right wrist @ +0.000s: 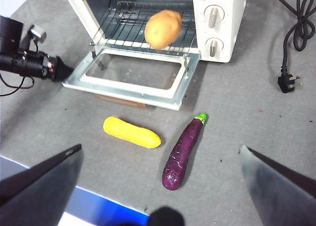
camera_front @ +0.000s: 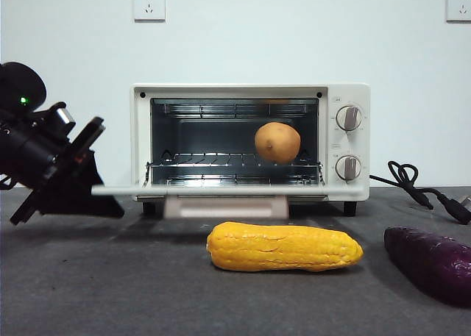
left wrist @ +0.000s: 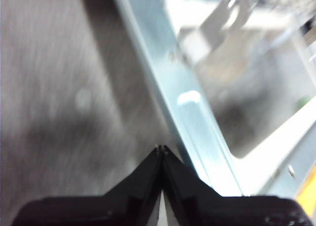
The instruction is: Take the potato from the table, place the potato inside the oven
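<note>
- Front view shows the potato (camera_front: 277, 142) sitting on the wire rack (camera_front: 221, 159) inside the oven (camera_front: 250, 141), toward the side nearest the two knobs (camera_front: 348, 118).
- From the right wrist view the potato (right wrist: 163, 29) lies on the front part of that rack, free of any end effector.
- The oven door (camera_front: 213, 191) hangs fully open and level, its beige handle (camera_front: 226, 207) at the front edge, just above the table (camera_front: 110, 277).
- A black cord (camera_front: 419, 189) trails from the oven's knob side across the table and ends in a plug (right wrist: 289, 81).
- In front of the open door lies a yellow corn cob (camera_front: 285, 247), lengthwise on the table, apart from the door.
- A dark purple eggplant-like vegetable with a green tip (right wrist: 182, 152) lies beside the corn, on the knob side and not touching it.
- The left end effector (left wrist: 161, 148) has its two black jaws pressed together with nothing between them; its tip is at the outer corner of the open door, on the side away from the knobs. In the front view it is the dark arm (camera_front: 90, 141) at that edge of the door.
- The left wrist picture is blurred, so I cannot tell whether the tip touches the door frame (left wrist: 187, 117).
- The right end effector (right wrist: 160, 159) hangs high above the near table, jaws spread wide and empty, well away from the oven.
- Two wall sockets (camera_front: 149, 4) sit on the white wall behind.
</note>
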Available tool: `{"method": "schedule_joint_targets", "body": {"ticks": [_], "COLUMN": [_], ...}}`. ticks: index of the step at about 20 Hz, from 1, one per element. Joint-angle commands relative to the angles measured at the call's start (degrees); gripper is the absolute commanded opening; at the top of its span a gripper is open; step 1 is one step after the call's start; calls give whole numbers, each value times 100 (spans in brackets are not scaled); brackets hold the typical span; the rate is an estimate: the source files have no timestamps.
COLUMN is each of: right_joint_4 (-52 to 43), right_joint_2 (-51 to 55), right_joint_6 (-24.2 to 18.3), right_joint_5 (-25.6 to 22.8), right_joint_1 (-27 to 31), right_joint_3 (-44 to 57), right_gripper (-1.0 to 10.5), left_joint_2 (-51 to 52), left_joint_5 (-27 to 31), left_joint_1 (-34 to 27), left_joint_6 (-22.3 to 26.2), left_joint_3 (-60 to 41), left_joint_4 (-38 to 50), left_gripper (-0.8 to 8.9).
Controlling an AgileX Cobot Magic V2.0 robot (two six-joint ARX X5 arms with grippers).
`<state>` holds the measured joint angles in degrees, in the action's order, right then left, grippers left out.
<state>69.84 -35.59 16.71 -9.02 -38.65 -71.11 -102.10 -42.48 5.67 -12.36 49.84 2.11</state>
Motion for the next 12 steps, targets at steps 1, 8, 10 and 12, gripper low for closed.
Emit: {"method": "schedule_joint_targets", "body": {"ticks": [1,8,10,12], "right_joint_4": [-42,-31,-31,-31], "right_joint_2": [11,11,11,11], "right_joint_6": [42,42,42,42], "right_joint_5": [-13,-11,-9,-9], "right_joint_1": [-15,-15,-15,-15], "right_joint_3": [39,39,39,39], "right_gripper": [536,536,536,536], "left_joint_2": [9,11,11,11], "left_joint_5": [-527,-621,-345,-17], "left_joint_1": [13,-17,-15,-15], "left_joint_6": [-544,-1969,-2297,-2490], "left_joint_3": [0,2,7,9], "left_joint_4": [544,2481,3060,3434], "left_gripper": [-8,-8,-8,-8]}}
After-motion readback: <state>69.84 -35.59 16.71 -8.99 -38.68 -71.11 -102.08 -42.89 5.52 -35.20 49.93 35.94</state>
